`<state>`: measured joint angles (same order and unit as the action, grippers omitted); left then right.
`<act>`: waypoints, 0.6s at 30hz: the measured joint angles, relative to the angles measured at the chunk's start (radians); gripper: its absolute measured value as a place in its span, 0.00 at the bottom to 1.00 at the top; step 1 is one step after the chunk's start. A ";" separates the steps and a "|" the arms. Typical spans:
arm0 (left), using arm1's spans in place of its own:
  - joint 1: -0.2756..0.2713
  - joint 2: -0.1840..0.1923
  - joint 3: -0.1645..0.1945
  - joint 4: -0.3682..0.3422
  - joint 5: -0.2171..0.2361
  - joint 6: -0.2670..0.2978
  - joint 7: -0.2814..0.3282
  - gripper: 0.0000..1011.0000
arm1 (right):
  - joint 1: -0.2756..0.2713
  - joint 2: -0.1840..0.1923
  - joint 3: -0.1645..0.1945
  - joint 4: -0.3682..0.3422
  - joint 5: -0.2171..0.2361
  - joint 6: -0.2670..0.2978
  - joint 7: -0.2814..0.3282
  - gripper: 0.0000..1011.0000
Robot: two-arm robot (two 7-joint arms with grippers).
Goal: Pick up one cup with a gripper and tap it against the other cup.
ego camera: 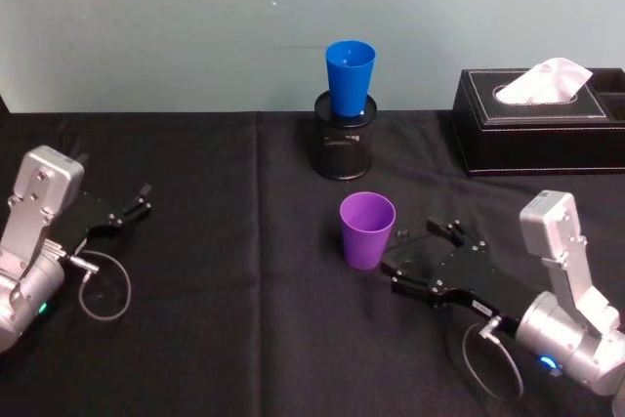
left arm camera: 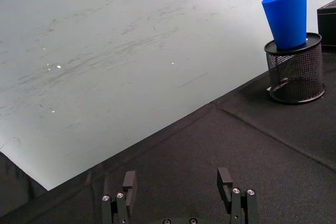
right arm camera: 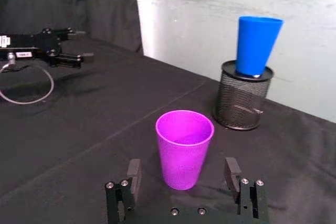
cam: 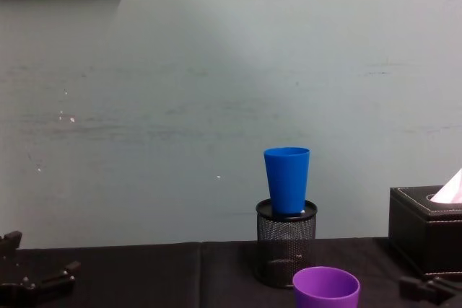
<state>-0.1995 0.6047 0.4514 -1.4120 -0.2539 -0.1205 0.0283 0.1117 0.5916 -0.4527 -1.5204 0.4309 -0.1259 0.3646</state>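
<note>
The smooth, tapered purple plastic tumbler [ego camera: 367,229] stands upright, mouth up, near the middle of the black cloth-covered tabletop [ego camera: 225,290]. The right end effector [ego camera: 412,248], long black jaws on a silver cylindrical wrist, lies low over the cloth just to the right of it. Its jaws are spread wide and hold nothing. In the right wrist view the tumbler stands in line with the gap between the black fingers [right arm camera: 134,174], and no contact with either one is visible.

The bright blue plastic tumbler [ego camera: 350,75] sits upright with its narrow base standing on the flat closed bottom of an upside-down black wire-mesh pen holder [ego camera: 344,144]. The holder is at the back of the tabletop, near the pale wall and well behind the purple tumbler. A black tissue box [ego camera: 537,134] stands to the right of the holder.

The left end effector [ego camera: 132,207] rests at the left side of the tabletop, jaws apart and empty, well away from both tumblers.
</note>
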 joint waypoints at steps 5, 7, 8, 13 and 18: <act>0.000 0.000 0.000 0.000 0.000 0.000 0.000 0.99 | 0.024 -0.026 -0.008 0.035 -0.012 0.008 0.024 0.99; 0.000 0.000 0.000 0.000 0.000 0.000 0.000 0.99 | 0.037 -0.040 -0.009 0.054 -0.015 0.008 0.032 0.99; 0.000 0.000 0.000 0.000 0.000 0.000 0.000 0.99 | 0.042 -0.045 -0.009 0.062 -0.017 0.008 0.035 0.99; 0.000 0.000 0.000 0.000 0.000 0.000 0.000 0.99 | 0.077 -0.085 -0.008 0.124 -0.022 0.000 0.054 0.99; 0.000 0.000 0.000 0.000 0.000 0.000 0.000 0.99 | 0.109 -0.118 -0.004 0.179 -0.024 -0.011 0.073 0.99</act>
<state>-0.1995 0.6047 0.4514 -1.4120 -0.2539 -0.1205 0.0283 0.2208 0.4737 -0.4565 -1.3410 0.4065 -0.1370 0.4373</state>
